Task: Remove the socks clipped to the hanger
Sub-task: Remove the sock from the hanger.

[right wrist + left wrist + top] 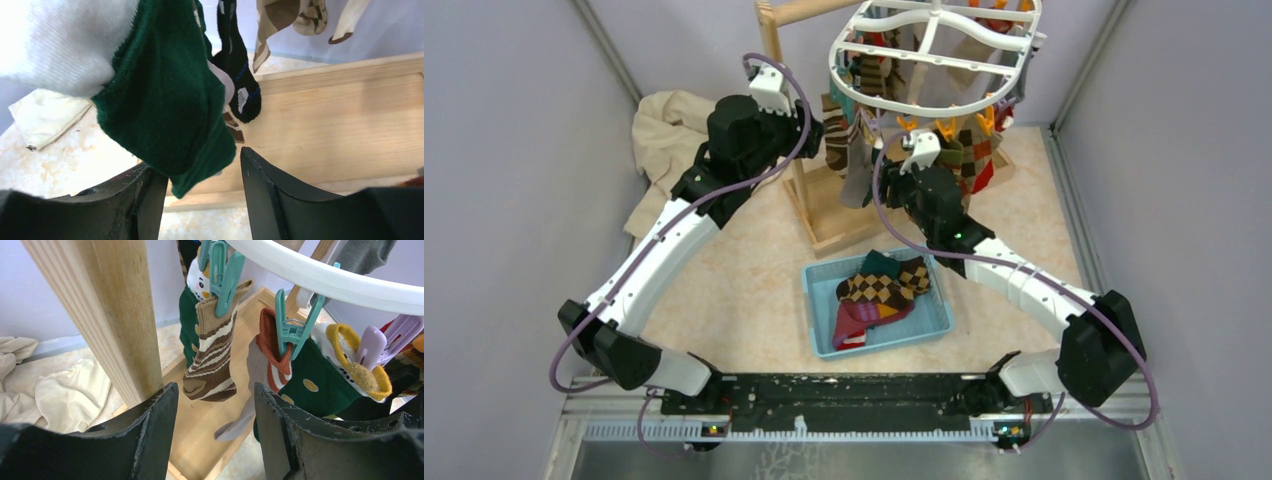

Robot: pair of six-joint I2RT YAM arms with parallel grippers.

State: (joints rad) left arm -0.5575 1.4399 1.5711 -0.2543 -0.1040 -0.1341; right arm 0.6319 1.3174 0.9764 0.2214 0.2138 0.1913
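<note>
Seemingly three socks lie in one tray near one hanger.

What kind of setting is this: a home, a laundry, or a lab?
Probably a lab test cell staged for laundry: plain grey walls box in the table, and a white clip hanger full of socks hangs on a wooden stand beside a blue basket.

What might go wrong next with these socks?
The dark green sock hangs with only its end between the right gripper's open fingers, so a grip may slip. The teal plastic clips bite firmly; tugging might drag the white plastic hanger. The left gripper sits close to the light wooden post and may bump it.
</note>
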